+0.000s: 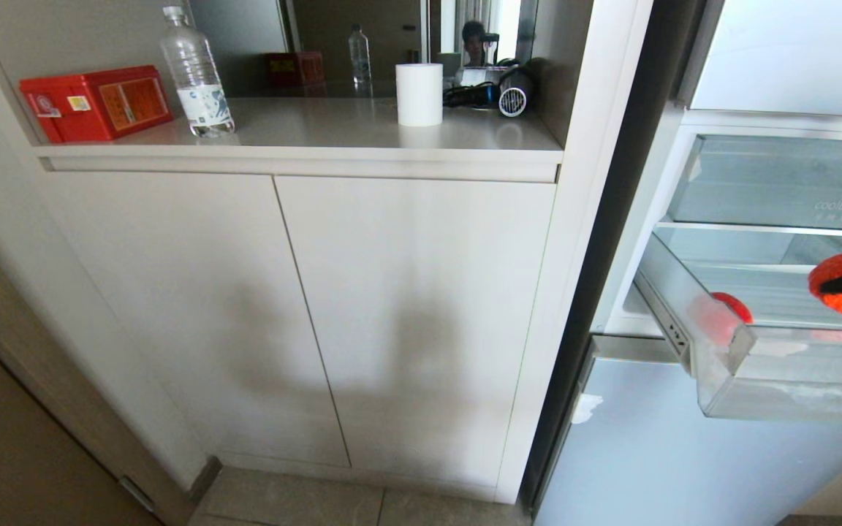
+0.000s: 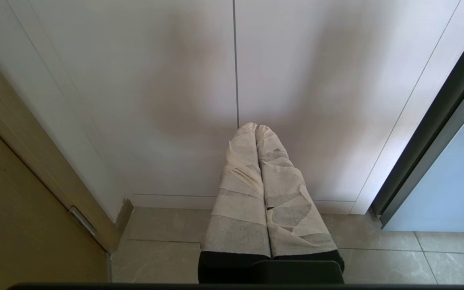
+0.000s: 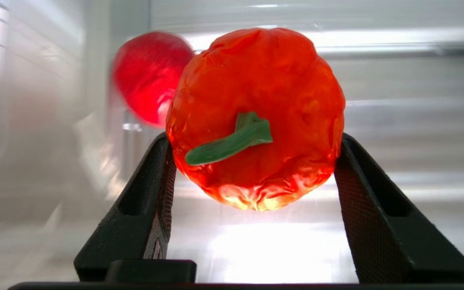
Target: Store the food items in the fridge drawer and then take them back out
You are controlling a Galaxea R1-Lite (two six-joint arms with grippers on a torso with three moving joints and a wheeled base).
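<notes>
Over the fridge drawer, pepper in right pincer, green stem wrist-side only.

my right claw: matt black plastic, cross-hatched pads | pepper in it: glossy, wrinkled orange-red skin | fridge drawer: clear frosted plastic, ribbed floor | my left claw: wrapped in rough white paper tape | tabletop left of drawer: smooth, matt

Looks like someone's home kitchen

Open fridge built in next to plain cabinets, tiled floor, and a counter niche holding a water bottle and hair dryer.
</notes>
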